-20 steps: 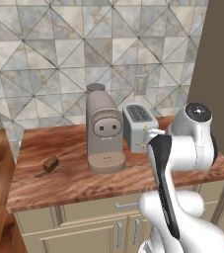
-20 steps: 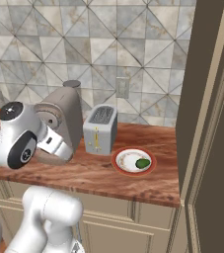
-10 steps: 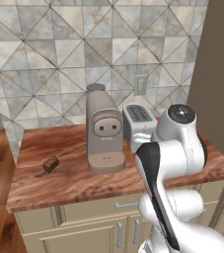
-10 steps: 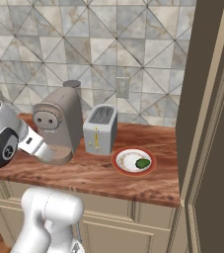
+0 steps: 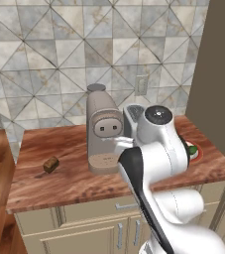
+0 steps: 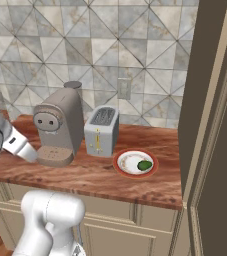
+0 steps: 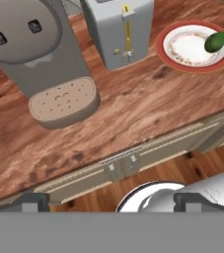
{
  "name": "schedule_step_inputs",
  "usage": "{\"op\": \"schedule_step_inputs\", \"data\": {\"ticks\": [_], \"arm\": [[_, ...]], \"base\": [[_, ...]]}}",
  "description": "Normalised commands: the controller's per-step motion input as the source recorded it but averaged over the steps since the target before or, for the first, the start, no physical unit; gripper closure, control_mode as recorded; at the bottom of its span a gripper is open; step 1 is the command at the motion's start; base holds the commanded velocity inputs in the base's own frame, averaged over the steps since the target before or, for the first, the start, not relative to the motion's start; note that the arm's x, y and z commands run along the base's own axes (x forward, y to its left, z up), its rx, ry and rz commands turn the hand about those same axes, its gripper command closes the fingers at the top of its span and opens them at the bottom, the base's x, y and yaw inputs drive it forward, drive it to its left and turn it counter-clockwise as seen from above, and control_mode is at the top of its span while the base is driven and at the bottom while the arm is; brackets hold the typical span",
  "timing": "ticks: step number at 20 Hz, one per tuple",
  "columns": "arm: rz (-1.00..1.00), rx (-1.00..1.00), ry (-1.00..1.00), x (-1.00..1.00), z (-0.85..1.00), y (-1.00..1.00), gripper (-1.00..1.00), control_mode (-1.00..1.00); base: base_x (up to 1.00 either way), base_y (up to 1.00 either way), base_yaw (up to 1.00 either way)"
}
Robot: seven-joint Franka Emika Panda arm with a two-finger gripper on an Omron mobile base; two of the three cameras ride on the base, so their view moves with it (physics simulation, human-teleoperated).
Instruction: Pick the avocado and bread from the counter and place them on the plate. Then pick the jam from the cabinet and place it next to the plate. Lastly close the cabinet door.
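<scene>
The avocado point(image 7: 215, 41) lies on the right side of the white, orange-rimmed plate point(image 7: 176, 58), and it also shows on the plate point(image 6: 127, 168) as a green avocado point(image 6: 145, 165). The brown bread point(image 5: 50, 164) sits alone on the left of the counter point(image 5: 59, 183). My gripper point(image 7: 112, 201) hangs over the counter's front edge, open and empty, its fingertips point(image 7: 34, 201) far apart. It is well short of the plate and looks down on the coffee machine. The jam is out of view. The cabinet door point(image 6: 210, 125) stands open at the right.
A beige coffee machine point(image 5: 104, 131) stands mid-counter with a grey toaster point(image 6: 101, 131) to its right, between bread and plate. My arm point(image 5: 153, 149) hides the toaster and part of the plate in the left base view. Drawer handles point(image 7: 123, 167) sit below the counter edge.
My arm has swung to the left, from near the toaster toward the coffee machine. The gripper stays open. Avocado, plate and bread have not moved.
</scene>
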Motion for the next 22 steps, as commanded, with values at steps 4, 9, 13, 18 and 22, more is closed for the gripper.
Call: {"op": "schedule_step_inputs", "data": {"ticks": [4, 9, 13, 18, 22], "arm": [[0.00, 0.00, 0.06, 0.00, 0.00, 0.43, -1.00, -1.00], [0.00, 0.00, 0.03, 0.00, -0.01, 0.26, -1.00, -1.00], [0.00, 0.00, 0.00, 0.00, -0.01, 0.21, -1.00, -1.00], [0.00, 0.01, 0.00, 0.00, 0.00, 0.24, -1.00, -1.00], [0.00, 0.02, 0.00, 0.03, -0.02, 0.27, -1.00, -1.00]], "base": [[0.00, 0.00, 0.00], [0.00, 0.00, 0.00], [0.00, 0.00, 0.00], [0.00, 0.00, 0.00], [0.00, 0.00, 0.00]]}}
